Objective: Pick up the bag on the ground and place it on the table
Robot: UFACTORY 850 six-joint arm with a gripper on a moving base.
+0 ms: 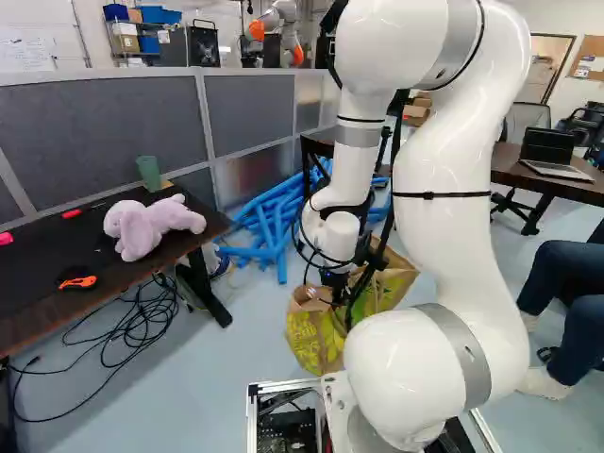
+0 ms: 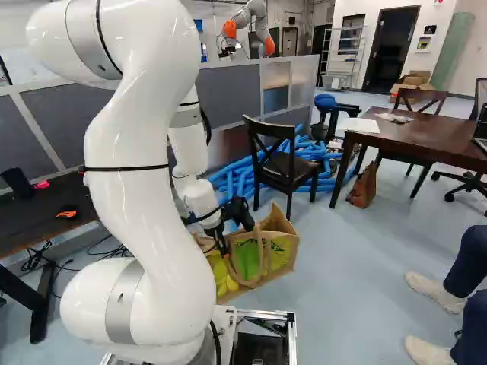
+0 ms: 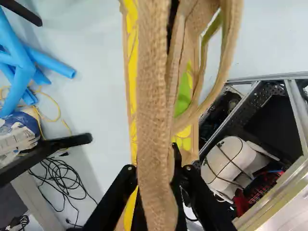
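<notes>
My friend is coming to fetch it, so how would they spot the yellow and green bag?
Find the grey partition, then the heap of blue tubes and the dark chair by them. On the floor this side of the chair is the tan bag with loop handles. Its yellow and green print sets it apart from the plain brown bag by the table.

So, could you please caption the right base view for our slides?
Gripper at the top of a shopping bag, chair and blue tubes beyond.
</notes>
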